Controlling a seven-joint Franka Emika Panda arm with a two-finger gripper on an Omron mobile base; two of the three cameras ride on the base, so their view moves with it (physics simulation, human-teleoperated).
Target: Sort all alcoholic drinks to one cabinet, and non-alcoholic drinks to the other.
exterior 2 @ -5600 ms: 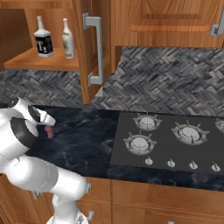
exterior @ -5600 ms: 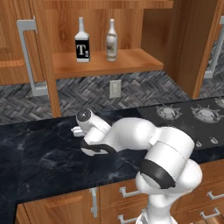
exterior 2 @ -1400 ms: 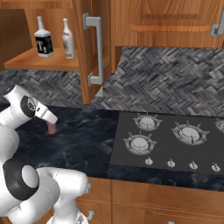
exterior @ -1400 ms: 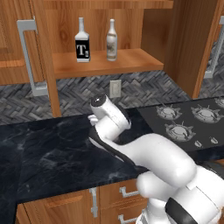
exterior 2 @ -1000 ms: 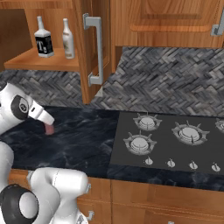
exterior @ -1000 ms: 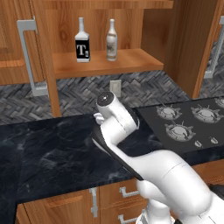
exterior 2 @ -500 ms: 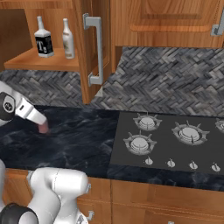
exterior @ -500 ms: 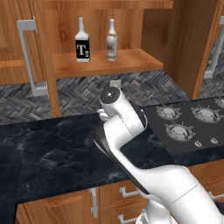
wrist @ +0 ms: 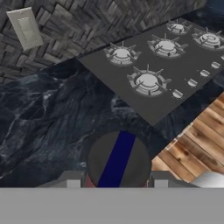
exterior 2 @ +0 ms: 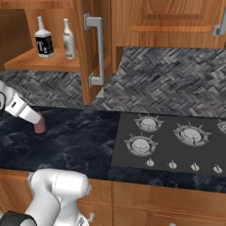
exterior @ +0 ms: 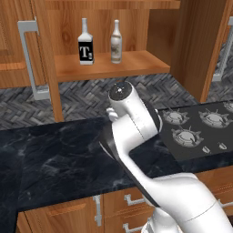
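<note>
- Over the counter, left of the hob: tool clamped on the pink-purple bottle. Dark cap sits between the fingertips in the hand view, pink body peeking out at both sides.
- Seen from the right base view, bottle low by the counter, w/ the white hand right above it; cannot tell whether it touches the top or hangs just clear.
- Up on the open cabinet shelf: square black-labelled bottle marked "T" and slim cream-white bottle, upright, side by side, apart.
- Step in hand, by my read: carry the soft drink to the other cabinet — not this shelf, since the alcohol is on it.
- To do it well: keep the bottle vertical, grip steady, no squeeze change mid-carry.
- Lift well clear of the counter before swinging; pass beside the cabinet door w/ handle, not through it.
- Approach the target shelf level, set the base flat, release only once seated — then back straight out.
</note>
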